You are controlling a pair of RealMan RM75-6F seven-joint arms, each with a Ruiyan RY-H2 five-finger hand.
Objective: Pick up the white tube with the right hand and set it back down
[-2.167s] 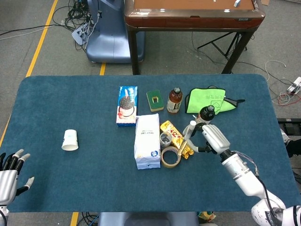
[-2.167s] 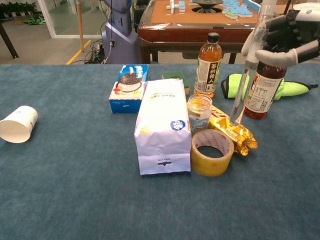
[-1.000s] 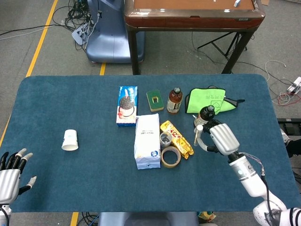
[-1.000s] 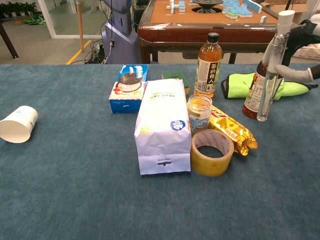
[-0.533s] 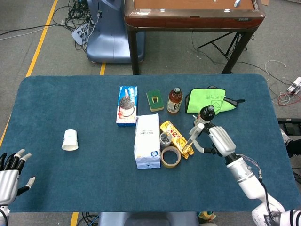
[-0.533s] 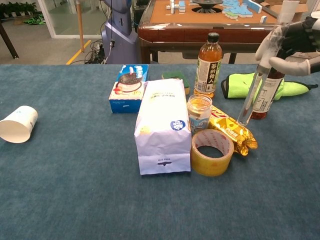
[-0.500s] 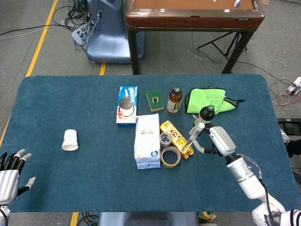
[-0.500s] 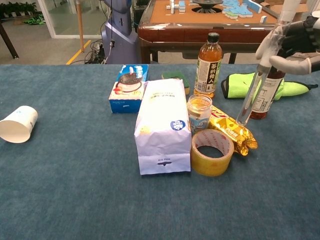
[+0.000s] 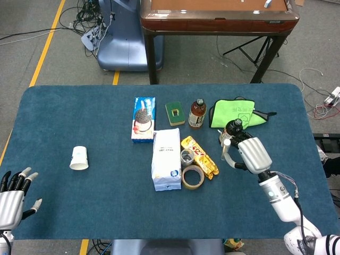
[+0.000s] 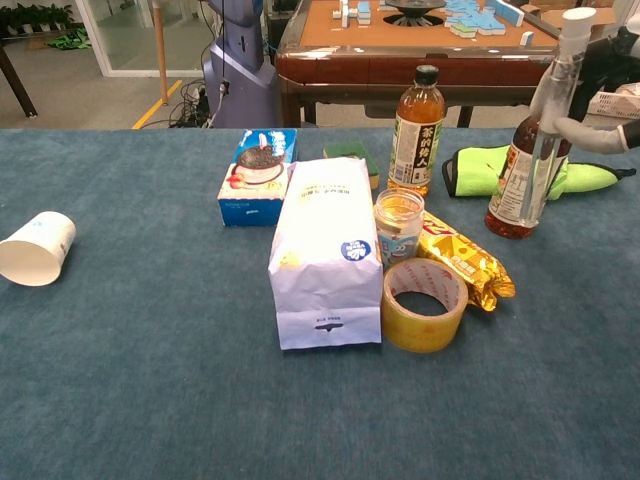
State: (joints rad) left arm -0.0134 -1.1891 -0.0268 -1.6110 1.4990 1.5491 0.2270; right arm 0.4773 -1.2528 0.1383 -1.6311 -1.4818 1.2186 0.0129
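Observation:
The white tube (image 10: pixel 553 120) is a slim clear-white tube with a white cap. My right hand (image 10: pixel 604 88) grips it near the top at the right edge of the chest view. The tube stands nearly upright in front of a dark sauce bottle (image 10: pixel 512 190), its lower end near the bottle's base; whether it touches the table is unclear. From the head camera the tube (image 9: pixel 227 146) shows just left of my right hand (image 9: pixel 253 154). My left hand (image 9: pixel 13 197) lies open at the table's front left corner, fingers spread, holding nothing.
Left of the tube lie a gold snack packet (image 10: pixel 466 262), a tape roll (image 10: pixel 425 304), a glass jar (image 10: pixel 398 224) and a white paper bag (image 10: pixel 325 250). Behind stand a tea bottle (image 10: pixel 416 118), a green cloth (image 10: pixel 482 170), a sponge (image 9: pixel 175 113) and a blue box (image 10: pixel 256 176). A paper cup (image 10: pixel 35 248) lies far left.
Half a second ago the tube leaned right, its lower end over the snack packet. My right hand has swung it upright and moved it right, close to the dark bottle. The left hand has stayed still.

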